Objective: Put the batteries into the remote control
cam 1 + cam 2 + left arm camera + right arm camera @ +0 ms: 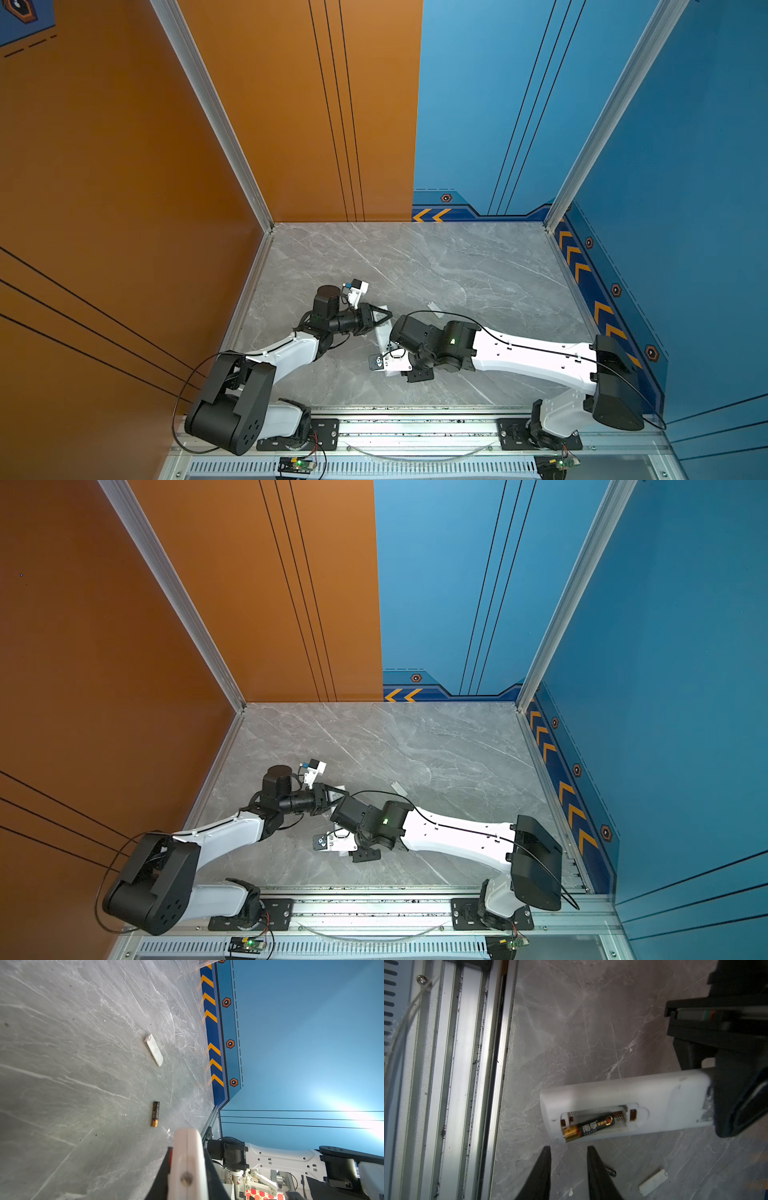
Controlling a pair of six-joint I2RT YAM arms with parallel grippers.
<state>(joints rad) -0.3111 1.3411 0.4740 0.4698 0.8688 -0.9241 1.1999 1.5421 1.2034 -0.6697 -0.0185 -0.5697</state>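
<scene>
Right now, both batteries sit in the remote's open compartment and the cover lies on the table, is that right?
Not quite: only one battery sits in the remote's open compartment, as the right wrist view shows. The second battery lies on the table, as does the cover, in the left wrist view.
</scene>
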